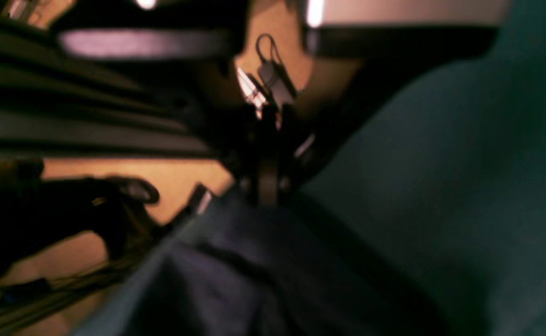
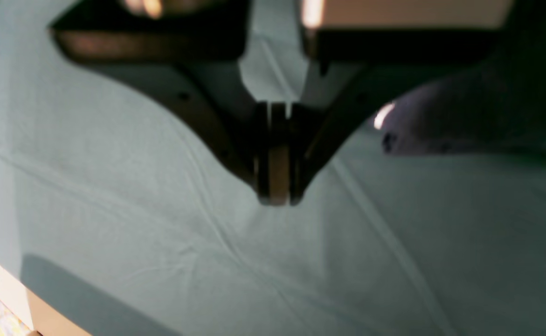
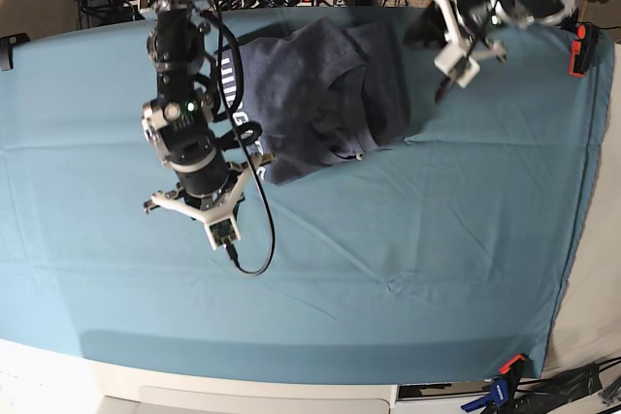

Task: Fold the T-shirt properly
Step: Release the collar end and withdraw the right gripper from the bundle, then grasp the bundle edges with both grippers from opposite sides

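Base view shows the left gripper [image 3: 464, 57] in the upper right of the frame, tilted toward the far edge of the table, its jaws drawn together with nothing seen between them. In the left wrist view the fingertips [image 1: 267, 186] meet just above a dark fold of the T-shirt [image 1: 235, 270]; whether they touch the fabric cannot be told through the blur. The right gripper [image 3: 215, 225] hangs in the left half of the base view, pointing down over bare teal cloth [image 3: 388, 269], and the right wrist view shows its jaws [image 2: 276, 186] pressed shut on nothing. The T-shirt [image 3: 320, 94] lies crumpled in the upper middle of the base view, between the two arms, partly folded over itself, with white lettering [image 3: 233, 94] showing at its left edge beside the right arm. A blue and orange clamp [image 3: 502, 387] sits at the lower right table edge.
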You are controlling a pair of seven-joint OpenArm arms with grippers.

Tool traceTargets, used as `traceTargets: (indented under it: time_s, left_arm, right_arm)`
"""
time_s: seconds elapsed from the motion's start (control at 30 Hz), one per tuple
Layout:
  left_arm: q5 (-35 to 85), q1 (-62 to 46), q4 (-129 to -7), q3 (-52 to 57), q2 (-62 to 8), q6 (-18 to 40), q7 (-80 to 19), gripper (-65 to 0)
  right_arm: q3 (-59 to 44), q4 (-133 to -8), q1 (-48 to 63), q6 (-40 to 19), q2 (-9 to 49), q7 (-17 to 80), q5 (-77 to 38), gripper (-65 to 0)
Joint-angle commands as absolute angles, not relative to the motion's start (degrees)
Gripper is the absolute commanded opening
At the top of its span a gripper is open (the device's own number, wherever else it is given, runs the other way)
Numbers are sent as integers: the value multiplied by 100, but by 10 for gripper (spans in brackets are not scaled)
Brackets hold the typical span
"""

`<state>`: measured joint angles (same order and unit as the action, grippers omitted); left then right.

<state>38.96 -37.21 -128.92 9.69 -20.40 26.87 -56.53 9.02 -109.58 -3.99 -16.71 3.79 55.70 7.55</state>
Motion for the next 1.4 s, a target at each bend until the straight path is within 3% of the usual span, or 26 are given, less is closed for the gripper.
traceTargets:
  time_s: [0.0, 0.23, 0.4, 0.73, 1.37]
  left_arm:
    - [3988, -3835, -13074, 989, -2080, 2707, -5478, -650]
    - [3463, -3900, -13100, 683, -1844, 2683, -5118, -650]
    - [3022, -3870, -13056, -128, -1503, 2683, -4991, -650]
    - [2075, -3358, -12387, -1450, -1186, 2530, -4622, -650]
    - [1621, -2663, -11686, -1632, -1437, 2335, -4650, -650]
  right_arm:
    - [891, -10888, -620, -1645, 379, 5360, 753, -650]
    - [897, -9518, -1455, -1651, 379, 5188, 425, -650]
    - [897, -8807, -1957, -1658, 379, 5151, 384, -650]
    - [897, -7887, -2174, -1747, 379, 4810, 86, -650]
    - [897, -7791, -2067, -2023, 381, 5098, -106, -650]
